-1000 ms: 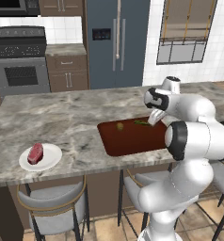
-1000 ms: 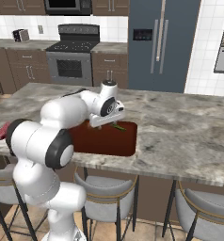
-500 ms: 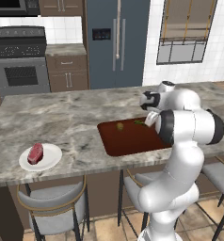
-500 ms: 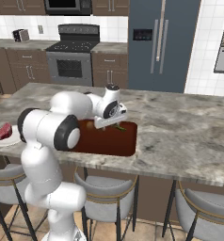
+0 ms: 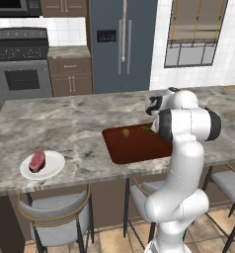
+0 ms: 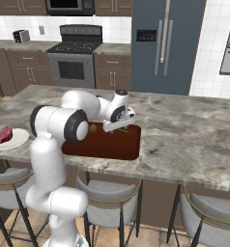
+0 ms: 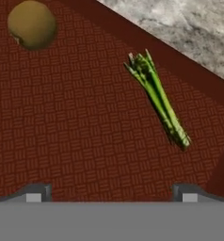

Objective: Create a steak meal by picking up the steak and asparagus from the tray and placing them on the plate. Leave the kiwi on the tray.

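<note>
The pinkish-red steak (image 5: 37,160) (image 6: 4,134) lies on the white plate (image 5: 54,162) (image 6: 18,140) at the counter's left end. On the dark reddish-brown tray (image 5: 137,143) (image 6: 102,144) (image 7: 76,132) rest the round kiwi (image 5: 125,132) (image 6: 93,128) (image 7: 32,24) and the thin green asparagus (image 5: 145,128) (image 6: 122,130) (image 7: 158,99). My gripper (image 6: 118,126) (image 7: 111,195) hovers just above the tray's far right part, pointing down. It is open, its fingertips (image 7: 34,193) wide apart and holding nothing. In the hand view the asparagus lies ahead, right of centre.
The tray sits near the front edge of the marble island counter (image 5: 75,123) (image 6: 184,125) (image 7: 194,28). Stools (image 5: 55,217) (image 6: 107,202) stand below the front edge. A stove (image 5: 20,74) and a fridge (image 5: 122,44) line the back wall.
The arm's elbow has swung up and folded closer above the base. The hand has eased slightly lower over the tray by the asparagus. The gripper stays open.
</note>
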Tool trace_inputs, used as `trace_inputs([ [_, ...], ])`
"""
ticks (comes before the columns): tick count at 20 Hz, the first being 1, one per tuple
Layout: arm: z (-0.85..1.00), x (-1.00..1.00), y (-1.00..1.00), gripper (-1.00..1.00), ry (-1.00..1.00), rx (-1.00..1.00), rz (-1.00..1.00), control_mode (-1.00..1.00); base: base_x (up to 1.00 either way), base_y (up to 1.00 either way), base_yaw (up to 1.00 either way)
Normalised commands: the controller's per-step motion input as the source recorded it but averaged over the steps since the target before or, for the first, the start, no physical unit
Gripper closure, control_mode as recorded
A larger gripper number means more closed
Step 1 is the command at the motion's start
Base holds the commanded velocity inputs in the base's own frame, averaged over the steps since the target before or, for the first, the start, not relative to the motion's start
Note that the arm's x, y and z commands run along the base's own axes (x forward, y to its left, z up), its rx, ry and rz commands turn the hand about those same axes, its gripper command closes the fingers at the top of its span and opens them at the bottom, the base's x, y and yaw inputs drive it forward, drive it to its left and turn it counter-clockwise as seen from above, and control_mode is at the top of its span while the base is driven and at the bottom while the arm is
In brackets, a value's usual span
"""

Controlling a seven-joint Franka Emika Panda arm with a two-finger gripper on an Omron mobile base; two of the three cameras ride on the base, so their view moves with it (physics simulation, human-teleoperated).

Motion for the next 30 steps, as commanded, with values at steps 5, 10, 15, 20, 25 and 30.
trace_inputs([
  [5,-0.22,0.45,-0.10,-1.00,0.00,0.00,0.00,-1.00,0.00,0.00,0.00],
  [10,-0.25,0.45,-0.07,-1.00,0.00,0.00,0.01,-1.00,0.00,0.00,0.00],
  [15,-0.30,0.44,-0.04,-1.00,0.00,0.00,0.01,-1.00,0.00,0.00,0.00],
  [20,-0.33,0.33,-0.02,-1.00,0.00,0.00,0.00,-1.00,0.00,0.00,0.00],
  [25,-0.26,0.18,-0.07,-1.00,0.00,0.00,0.00,-1.00,0.00,0.00,0.00],
  [30,-0.35,-0.06,-0.01,1.00,0.02,0.00,0.00,-1.00,0.00,0.00,0.00],
])
